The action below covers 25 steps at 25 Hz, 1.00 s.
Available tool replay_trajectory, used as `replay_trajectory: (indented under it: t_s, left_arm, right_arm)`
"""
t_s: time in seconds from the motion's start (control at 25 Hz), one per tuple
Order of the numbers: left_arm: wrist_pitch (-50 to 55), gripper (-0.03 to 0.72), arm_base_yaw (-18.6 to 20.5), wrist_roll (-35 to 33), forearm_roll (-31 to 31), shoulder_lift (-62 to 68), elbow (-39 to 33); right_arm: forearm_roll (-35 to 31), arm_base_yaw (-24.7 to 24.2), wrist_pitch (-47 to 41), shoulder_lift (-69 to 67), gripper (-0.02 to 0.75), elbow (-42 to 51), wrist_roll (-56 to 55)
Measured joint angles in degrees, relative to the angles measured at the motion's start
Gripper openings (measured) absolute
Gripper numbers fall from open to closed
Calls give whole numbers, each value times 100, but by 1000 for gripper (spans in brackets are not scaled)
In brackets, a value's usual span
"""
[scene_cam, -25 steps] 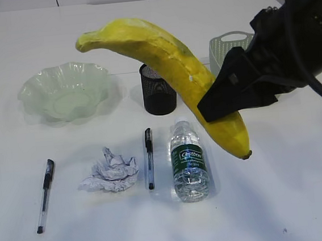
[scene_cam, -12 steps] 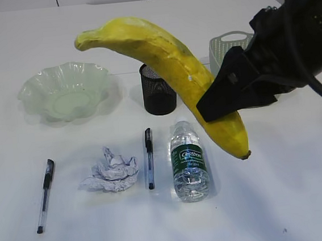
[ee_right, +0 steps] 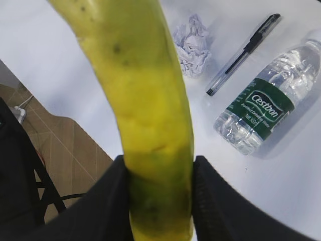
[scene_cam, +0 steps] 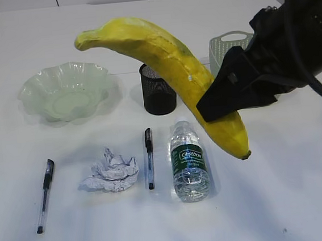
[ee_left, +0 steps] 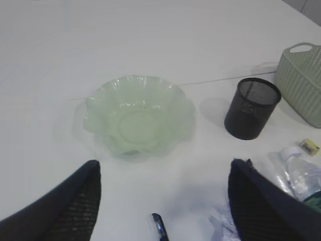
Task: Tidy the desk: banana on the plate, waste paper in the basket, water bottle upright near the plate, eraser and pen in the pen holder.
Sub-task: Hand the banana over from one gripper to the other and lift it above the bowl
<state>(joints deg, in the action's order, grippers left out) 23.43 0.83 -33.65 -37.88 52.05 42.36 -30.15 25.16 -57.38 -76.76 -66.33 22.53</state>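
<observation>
My right gripper (scene_cam: pixel 219 104) is shut on the yellow banana (scene_cam: pixel 166 60) and holds it high above the desk (scene_cam: pixel 294 199); the banana fills the right wrist view (ee_right: pixel 145 100). The pale green plate (scene_cam: pixel 66 92) sits at the back left, also in the left wrist view (ee_left: pixel 138 116). My left gripper (ee_left: pixel 163 201) is open and empty, in front of the plate. The water bottle (scene_cam: pixel 188 162) lies on its side. The waste paper (scene_cam: pixel 111 171) lies left of it. The black pen holder (scene_cam: pixel 158 91) stands centre back, the sage-green basket (scene_cam: pixel 228 45) to its right. The tiny eraser (ee_left: pixel 309 146) lies near the bottle's cap.
One pen (scene_cam: pixel 148 157) lies between the paper and the bottle. A second pen (scene_cam: pixel 45 194) lies at the front left. The right arm's black body (scene_cam: pixel 290 45) hangs over the right side of the desk.
</observation>
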Motion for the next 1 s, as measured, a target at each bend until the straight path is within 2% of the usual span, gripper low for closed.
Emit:
replay_trajectory:
  t_s: [0.08,0.2,0.4,0.56,0.68,0.84,1.0]
  left_arm:
    - [176,563,-40,-50,-348,45,0]
    - [420,557,-346,-359,-1086,61,0]
    - [452,552,-1428,-964,-2397,125,0]
    - [158,548,-2308,-1155,-3011,422,0]
    - [-40,547,-2776,-1510,-3504,619,0]
    - [-102,547,-3139,-2152,-4366,750,0]
    - [-182,547,-3200,-3088,-5587,820,0]
  right_arm:
    - [0,0,0,0,271,0,0]
    - [0,0,0,0,271,0,0]
    - [-4,0,89,0,271,0,-19]
    - [-25,0,95,0,272,0,-19]
    - [-114,0,115,0,272,0,-19]
    - [-349,0,275,0,271,0,-22]
    - [-468,0,326,0,271,0,-22]
